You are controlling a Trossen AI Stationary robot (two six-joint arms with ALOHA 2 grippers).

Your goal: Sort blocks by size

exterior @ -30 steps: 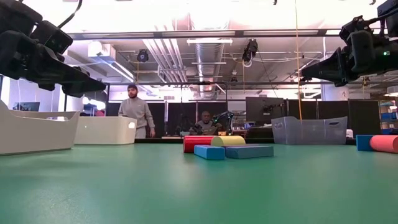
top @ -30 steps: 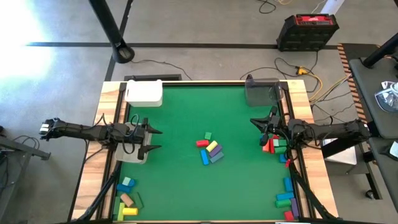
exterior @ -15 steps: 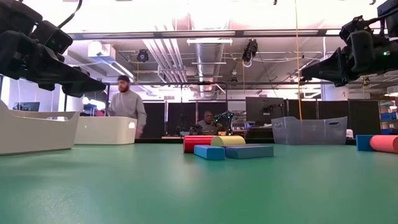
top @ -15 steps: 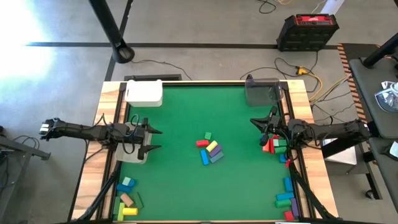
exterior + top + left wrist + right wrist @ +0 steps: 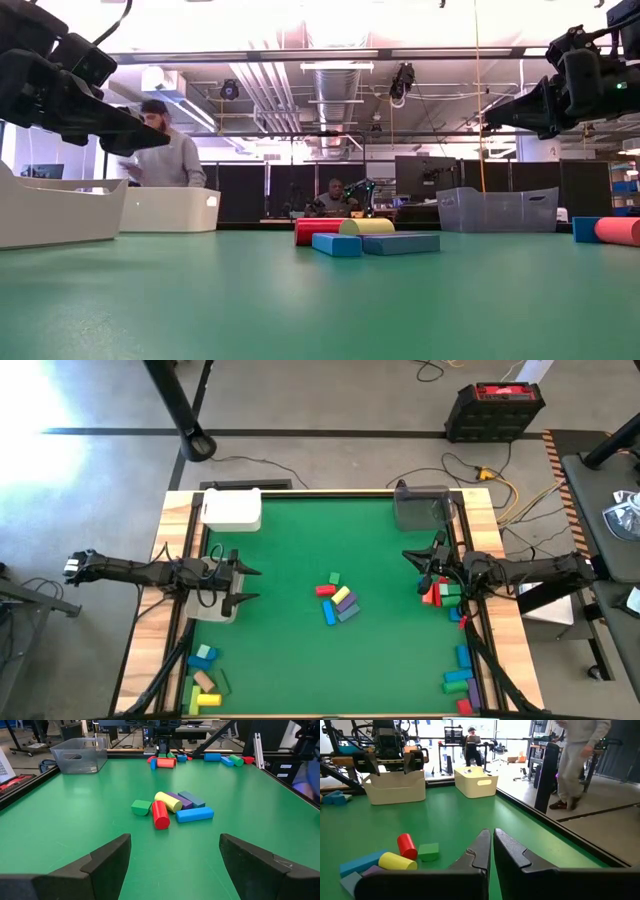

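From above, the left hand (image 5: 243, 584) hangs spread wide at the tabletop's (image 5: 290, 540) left edge; the blocks (image 5: 337, 600) cluster mid-table, untouched. At table level, both hands hover high. The right wrist shows the right hand (image 5: 492, 845) pinched together, empty.

No text, label or number is readable on anything here.

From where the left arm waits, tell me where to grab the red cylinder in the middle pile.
Probably grip the red cylinder across its round body, at the half nearer the open left claw, coming down from above. It lies flat, end-on to that claw. The green block and yellow cylinder crowd its far half, while the near half is free on its left, with the blue block close on its right.
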